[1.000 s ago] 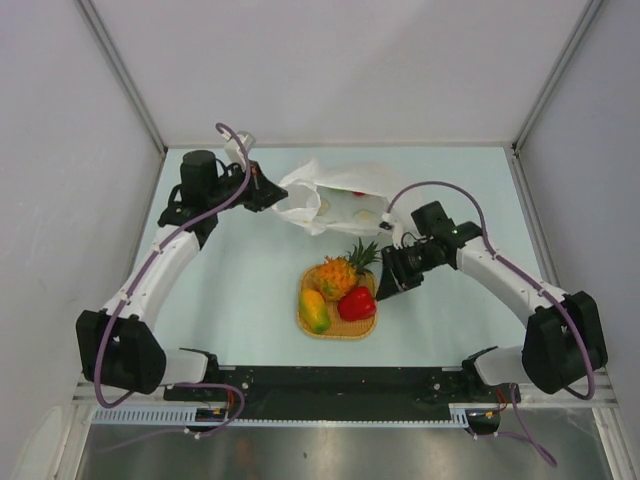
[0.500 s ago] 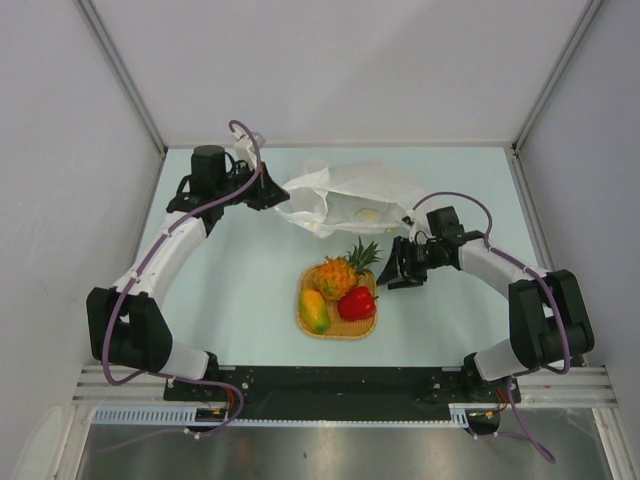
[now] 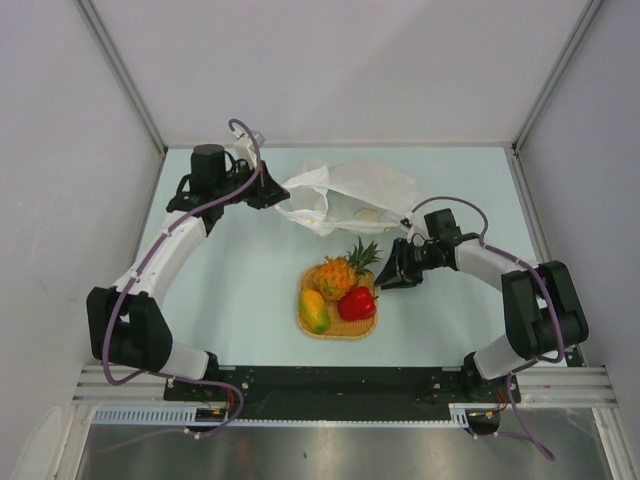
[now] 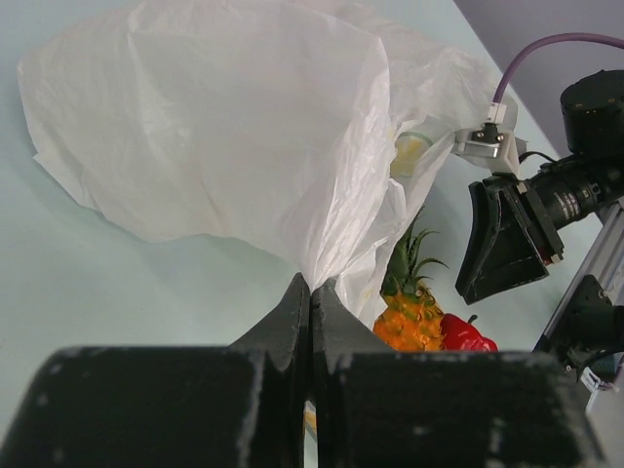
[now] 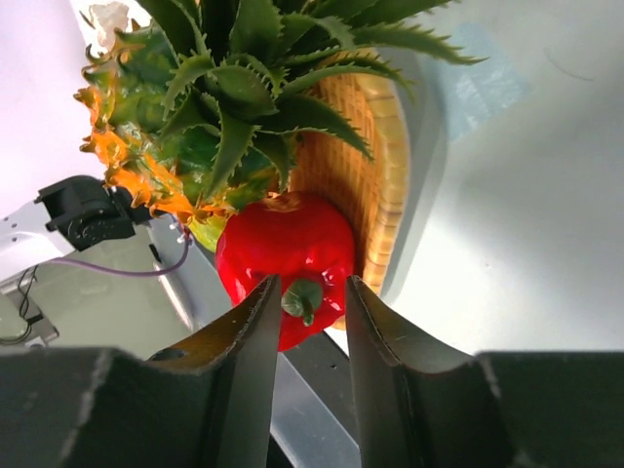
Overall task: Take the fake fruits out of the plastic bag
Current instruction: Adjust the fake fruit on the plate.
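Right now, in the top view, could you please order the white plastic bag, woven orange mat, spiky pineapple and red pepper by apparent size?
Largest to smallest:
crinkly white plastic bag
woven orange mat
orange pineapple with green crown
glossy red pepper

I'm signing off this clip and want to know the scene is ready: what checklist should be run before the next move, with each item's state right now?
1. Left gripper pinching the plastic bag: ok, shut on a fold of it.
2. Right gripper free: ok, jaws apart, nothing held.
3. Pineapple, mango and red pepper on the woven mat: ok.
4. Bag emptied: not ok, a pale piece shows through its film.
5. Bag mouth facing the right gripper: cannot tell.
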Action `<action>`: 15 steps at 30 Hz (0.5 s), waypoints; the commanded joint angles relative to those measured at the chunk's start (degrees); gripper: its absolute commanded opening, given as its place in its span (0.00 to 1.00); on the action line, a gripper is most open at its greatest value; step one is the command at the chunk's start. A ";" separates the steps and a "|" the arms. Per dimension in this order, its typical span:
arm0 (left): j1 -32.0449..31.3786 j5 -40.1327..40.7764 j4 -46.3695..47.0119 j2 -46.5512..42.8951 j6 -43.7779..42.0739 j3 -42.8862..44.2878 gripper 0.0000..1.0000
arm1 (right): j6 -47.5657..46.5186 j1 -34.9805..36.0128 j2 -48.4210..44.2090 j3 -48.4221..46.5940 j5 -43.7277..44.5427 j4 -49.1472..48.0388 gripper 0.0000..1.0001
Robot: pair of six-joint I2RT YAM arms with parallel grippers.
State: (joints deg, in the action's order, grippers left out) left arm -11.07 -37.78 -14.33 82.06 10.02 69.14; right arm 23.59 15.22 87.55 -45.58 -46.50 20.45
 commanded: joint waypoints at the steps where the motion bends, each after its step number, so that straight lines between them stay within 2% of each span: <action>1: 0.17 -1.07 1.23 0.38 -0.53 2.05 0.00 | 0.84 1.21 0.26 0.14 -2.46 -0.41 0.36; 7: 0.17 -1.42 1.76 0.38 0.09 2.05 0.00 | -1.09 1.56 0.08 0.84 -1.49 3.10 0.35; 15: 0.17 -1.07 2.11 0.03 0.26 1.08 0.00 | -1.53 2.44 0.25 1.11 -2.19 2.76 0.31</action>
State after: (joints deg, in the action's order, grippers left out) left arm -11.07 -37.87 -14.28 82.52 10.09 69.14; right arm 22.74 16.93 87.64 -44.82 -47.11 22.90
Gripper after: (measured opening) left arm 0.008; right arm 0.325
